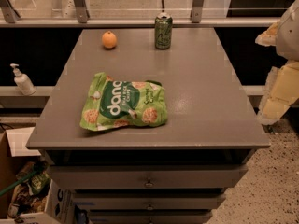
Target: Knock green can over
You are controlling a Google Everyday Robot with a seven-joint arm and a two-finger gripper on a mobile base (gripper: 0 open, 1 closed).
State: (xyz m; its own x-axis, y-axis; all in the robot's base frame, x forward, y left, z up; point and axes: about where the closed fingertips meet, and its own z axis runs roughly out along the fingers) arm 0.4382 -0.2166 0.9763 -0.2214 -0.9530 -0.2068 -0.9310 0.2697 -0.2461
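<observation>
The green can stands upright near the far edge of the grey table, right of centre; it is dark green with a silver top. My arm enters at the right edge of the view, off the table's right side. My gripper hangs at its lower end, beside the table's right edge and well short of the can, nearer the camera. It holds nothing that I can see.
An orange fruit sits left of the can. A large bright-green snack bag lies flat at the table's front left. A railing runs behind the table. A pump bottle and cardboard boxes are at the left.
</observation>
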